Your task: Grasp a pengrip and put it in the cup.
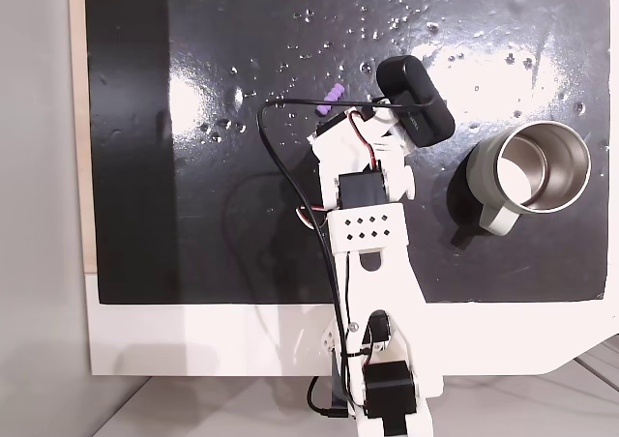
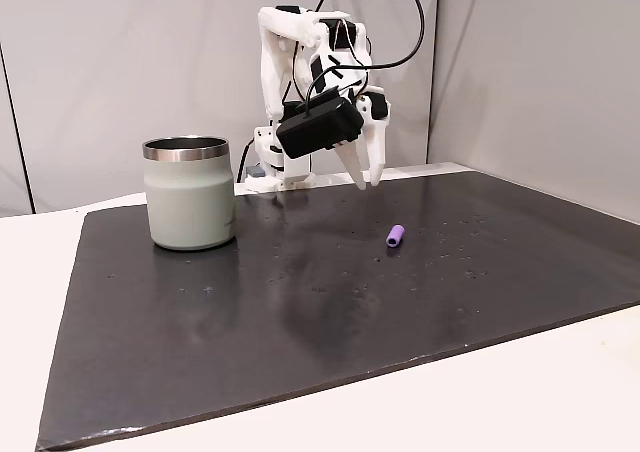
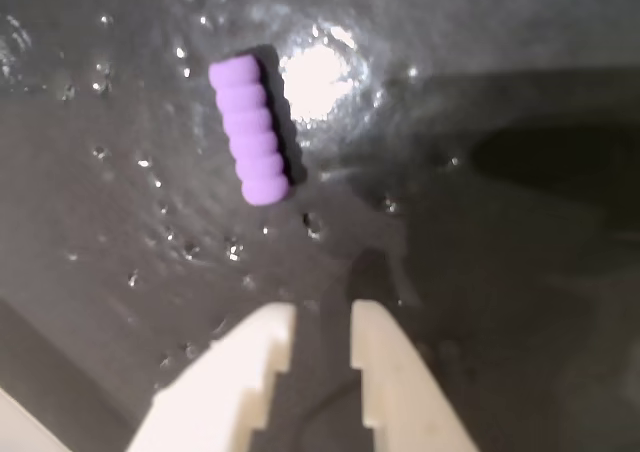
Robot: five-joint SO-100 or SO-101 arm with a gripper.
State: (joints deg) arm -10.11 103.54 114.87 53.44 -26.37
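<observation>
The light-purple ribbed pengrip [image 3: 248, 142] lies flat on the black mat, up and to the left of my fingertips in the wrist view. It also shows as a small purple piece [image 1: 334, 94] [image 2: 396, 236] in both fixed views. My gripper [image 3: 325, 317] [image 2: 368, 181] hangs above the mat, short of the pengrip and not touching it. Its white fingers stand a narrow gap apart with nothing between them. The steel cup [image 1: 530, 174] [image 2: 189, 192] stands upright and empty, well off to one side of the arm.
The black mat [image 1: 193, 215] covers most of the white table and carries small shiny specks. A black camera [image 1: 416, 99] rides on the wrist, and a thin black cable [image 1: 280, 157] loops beside the arm. The mat's front edge [image 2: 300, 397] is near in a fixed view.
</observation>
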